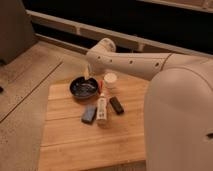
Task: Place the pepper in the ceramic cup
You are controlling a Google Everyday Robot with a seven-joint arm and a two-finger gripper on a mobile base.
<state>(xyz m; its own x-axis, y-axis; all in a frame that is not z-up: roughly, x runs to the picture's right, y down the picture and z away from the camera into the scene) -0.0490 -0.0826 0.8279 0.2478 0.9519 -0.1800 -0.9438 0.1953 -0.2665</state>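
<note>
Gripper [88,73] hangs over the dark bowl's [73,89] back rim, and I can't tell if it's open or closed. One pepper [100,83] (a red speck, too tiny to read any axis) sits between the bowl and the one ceramic cup [110,78] — one white bottle [102,109] lies just in front.

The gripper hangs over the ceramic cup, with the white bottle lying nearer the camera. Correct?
Not quite: the camera view shows the gripper above the dark bowl; the ceramic cup stands beside it. The white bottle is as described.
</note>
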